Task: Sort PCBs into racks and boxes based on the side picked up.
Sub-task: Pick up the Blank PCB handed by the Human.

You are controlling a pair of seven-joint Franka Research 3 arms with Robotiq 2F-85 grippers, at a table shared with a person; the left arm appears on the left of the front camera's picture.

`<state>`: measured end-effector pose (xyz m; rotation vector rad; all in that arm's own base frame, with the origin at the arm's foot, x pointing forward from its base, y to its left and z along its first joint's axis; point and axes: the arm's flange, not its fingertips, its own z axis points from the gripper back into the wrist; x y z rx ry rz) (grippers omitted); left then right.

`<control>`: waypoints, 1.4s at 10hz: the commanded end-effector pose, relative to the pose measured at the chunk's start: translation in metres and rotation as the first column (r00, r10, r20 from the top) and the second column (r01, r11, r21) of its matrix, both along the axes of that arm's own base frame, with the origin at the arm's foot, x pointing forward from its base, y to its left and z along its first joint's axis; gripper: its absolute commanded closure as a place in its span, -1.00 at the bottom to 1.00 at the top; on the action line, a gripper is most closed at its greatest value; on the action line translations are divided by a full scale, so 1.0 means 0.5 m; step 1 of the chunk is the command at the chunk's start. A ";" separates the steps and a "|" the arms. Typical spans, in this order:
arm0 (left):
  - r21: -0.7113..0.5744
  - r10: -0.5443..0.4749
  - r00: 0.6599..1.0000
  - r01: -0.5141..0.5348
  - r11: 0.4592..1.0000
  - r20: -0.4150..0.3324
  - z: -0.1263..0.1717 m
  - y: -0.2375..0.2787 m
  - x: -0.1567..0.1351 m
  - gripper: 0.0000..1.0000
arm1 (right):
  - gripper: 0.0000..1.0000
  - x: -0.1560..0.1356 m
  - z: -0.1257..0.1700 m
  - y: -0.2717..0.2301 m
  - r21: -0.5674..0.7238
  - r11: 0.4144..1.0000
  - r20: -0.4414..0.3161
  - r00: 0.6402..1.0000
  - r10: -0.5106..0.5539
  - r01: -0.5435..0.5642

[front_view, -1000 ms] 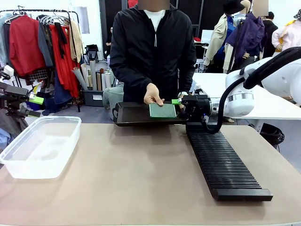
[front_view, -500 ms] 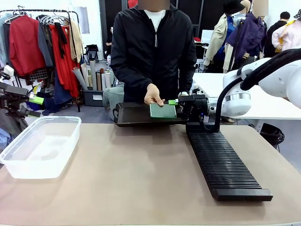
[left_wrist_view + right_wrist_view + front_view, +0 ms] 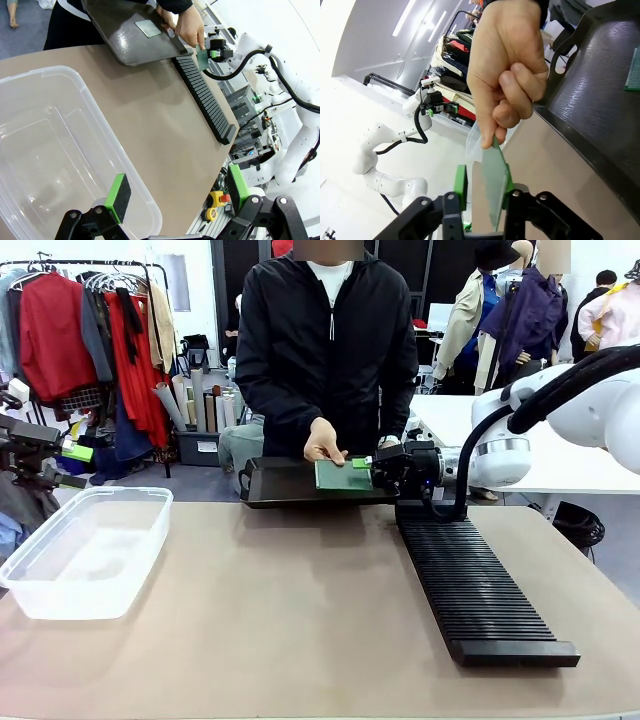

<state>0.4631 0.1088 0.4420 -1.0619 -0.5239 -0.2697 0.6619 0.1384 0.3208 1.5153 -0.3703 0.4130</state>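
Nearest, the left gripper [image 3: 178,192] hangs with its jaws spread wide and holding nothing, directly above the clear box [image 3: 60,605], which has nothing in it. It takes no part in this step.

Farther out, the black rack [image 3: 480,590] runs back from the table's near edge to a point just under the right gripper's wrist, all its slots unfilled.

At the far edge the right gripper [image 3: 368,470] is where things have changed. A second ago it stood off to the side of the PCB [image 3: 495,185] with its jaws wide. It has since slid in, and the jaws have drawn narrow around the board, which now lies roughly flat between the green pads [image 3: 461,186]. One pad looks to be against the board while a sliver of gap seems to remain at the other, so I cannot tell whether the pinch is made.

Beside the fingertips, the person's hand [image 3: 507,75] pinches the board's far edge, so the board is not yet the robot's alone.

Beyond the fingertips lies the dark tray [image 3: 280,485], with a second board [image 3: 634,70] flat on it.

My reading is that the handover is midway. Once the grip is firm and the hand lets go, the face taken should decide between rack and box.
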 end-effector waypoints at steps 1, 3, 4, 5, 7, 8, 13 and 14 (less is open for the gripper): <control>-0.001 0.002 1.000 -0.002 1.000 -0.003 0.005 0.000 -0.001 -1.00 | 0.94 0.020 0.008 0.012 -0.021 1.000 -0.024 1.000 0.010 -0.010; -0.001 0.002 1.000 -0.002 1.000 -0.003 0.005 0.000 -0.001 -1.00 | 1.00 0.020 0.008 0.011 -0.016 1.000 -0.029 1.000 0.005 -0.005; -0.001 0.002 1.000 -0.002 1.000 -0.003 0.005 0.000 -0.001 -1.00 | 1.00 0.021 0.008 0.012 -0.015 1.000 -0.036 0.999 0.004 -0.005; -0.001 0.002 1.000 -0.002 1.000 -0.003 0.005 0.000 -0.001 -1.00 | 1.00 0.021 0.009 0.012 -0.015 1.000 -0.042 0.999 0.005 -0.006; -0.001 0.002 1.000 -0.002 1.000 -0.003 0.005 0.000 -0.001 -1.00 | 1.00 0.022 0.010 0.012 -0.003 0.999 -0.078 0.996 0.032 -0.033; -0.001 0.002 1.000 -0.002 1.000 -0.003 0.005 0.000 -0.001 -1.00 | 1.00 0.000 -0.004 0.001 -0.001 1.000 -0.028 1.000 0.000 0.000; -0.001 0.002 1.000 -0.002 1.000 -0.003 0.005 0.000 -0.001 -1.00 | 1.00 0.000 -0.004 0.001 -0.001 1.000 -0.028 1.000 0.000 0.000; -0.001 0.002 1.000 -0.002 1.000 -0.003 0.005 0.000 -0.001 -1.00 | 1.00 0.000 -0.004 0.001 -0.001 1.000 -0.028 1.000 0.000 0.000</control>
